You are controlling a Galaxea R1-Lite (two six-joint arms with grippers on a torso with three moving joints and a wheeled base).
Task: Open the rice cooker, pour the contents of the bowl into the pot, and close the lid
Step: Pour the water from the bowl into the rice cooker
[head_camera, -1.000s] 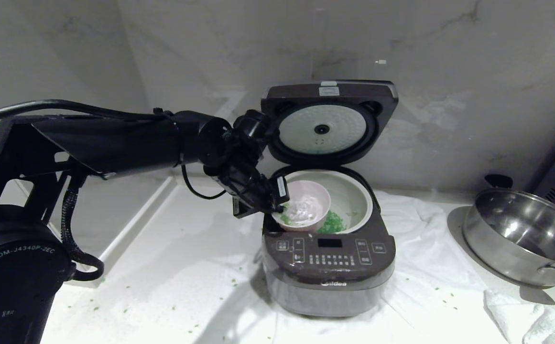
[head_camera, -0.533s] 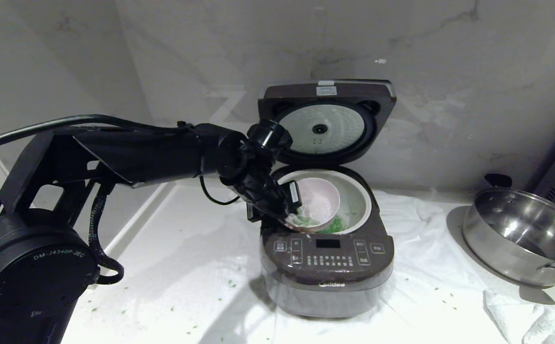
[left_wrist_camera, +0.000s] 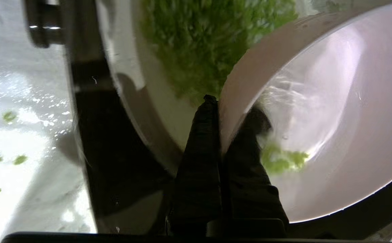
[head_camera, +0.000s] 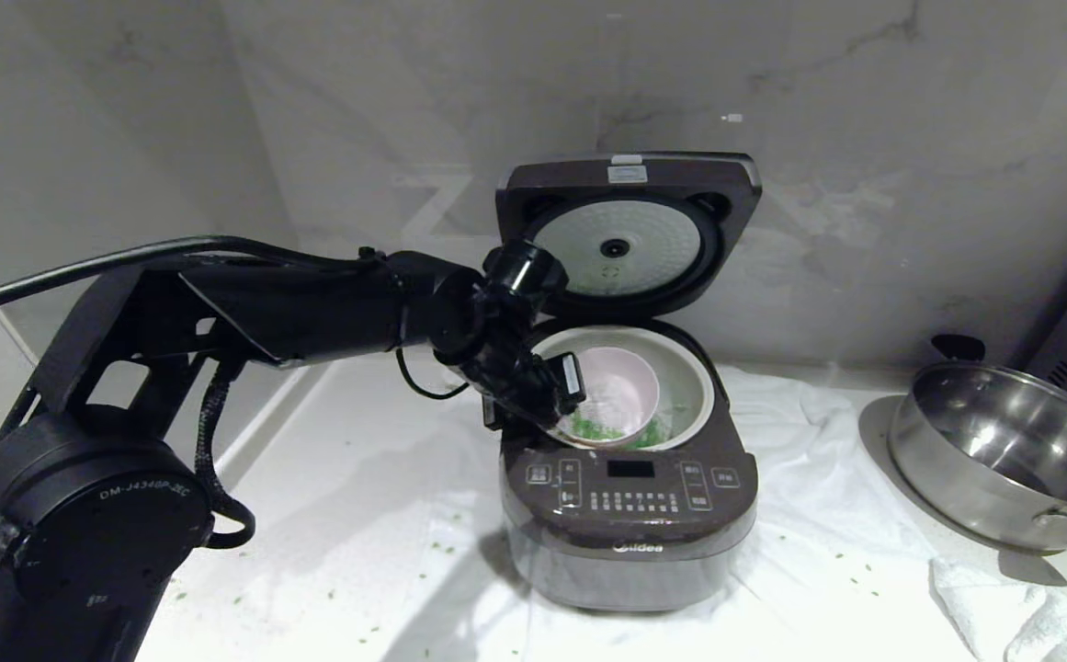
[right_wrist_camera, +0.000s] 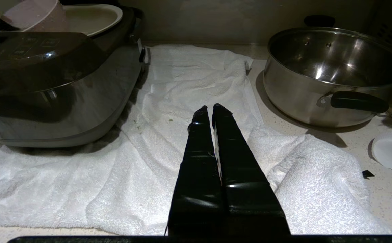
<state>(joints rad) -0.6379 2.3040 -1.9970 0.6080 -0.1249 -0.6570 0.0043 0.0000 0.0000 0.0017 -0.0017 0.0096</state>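
Head view: left gripper (head_camera: 559, 397) pinched the tilted bowl (head_camera: 614, 391) rim over the pot (head_camera: 694, 386).
Right gripper (right_wrist_camera: 209, 109): fingers pressed together above the towel (right_wrist_camera: 182, 84).

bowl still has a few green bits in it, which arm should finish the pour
Left. The left gripper is shut on the bowl rim, tipped over the pot. The right gripper hangs shut over the towel, holding nothing.

We are looking at a kitchen: a marble-look wall (head_camera: 864, 184), a rice cooker (head_camera: 629, 515) and a steel pan (head_camera: 1002, 460) sitting on the counter (head_camera: 312, 515).
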